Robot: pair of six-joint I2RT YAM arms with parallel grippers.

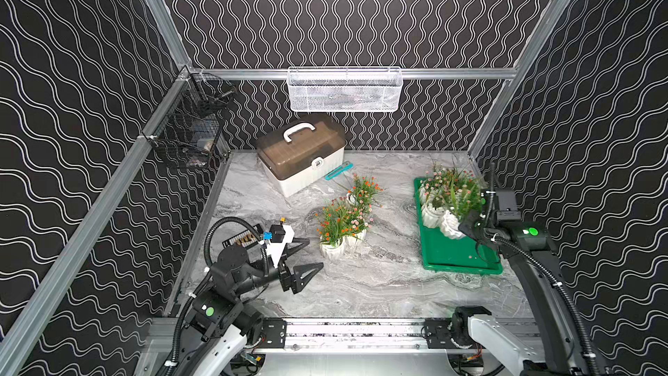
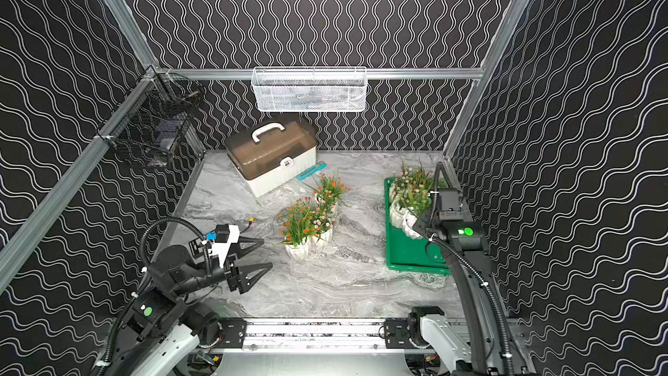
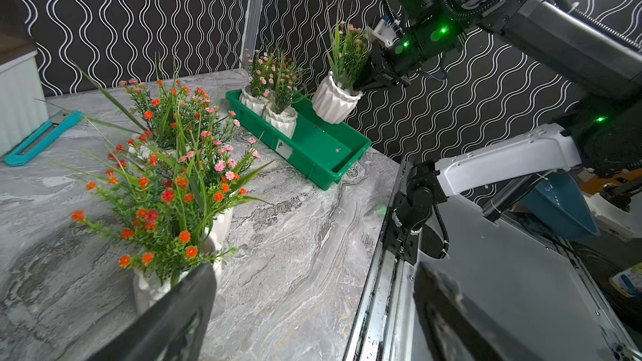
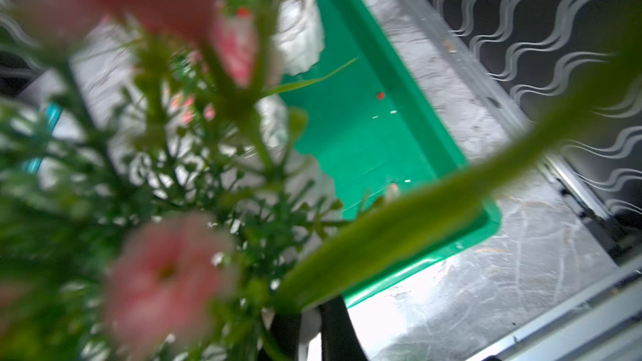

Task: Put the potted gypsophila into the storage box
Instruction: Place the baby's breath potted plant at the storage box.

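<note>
Lower left of a top view: left end effector (image 1: 315,253), jaws spread wide, empty, touching nothing.

Centre of frame, on the desk (image 1: 361,283): three pots (image 1: 332,249) not yet boxed. Two touching in front, one behind, sprigs interlaced.

Right of frame: right end effector (image 3: 363,86) clamped on the rim of a fourth pot (image 3: 335,102). Held tilted over the box (image 1: 462,266) and, judging by the left wrist view, clear of its floor. Bare floor available at the near end.

Farther along the box: two pots (image 1: 432,215) already seated, side by side.

Handling, as a judgement:
- Treat each pot as light, rigid and probably brittle. Ribbed wall likely to offer purchase.
- Treat the sprigs as soft and prone to snagging on neighbours.
- Take hold at the rim or upper wall, below the foliage, never by the stems.
- Level the pot before setting down, to avoid tipping.
- Lift slowly from the cluster to free interlaced sprigs.
</note>
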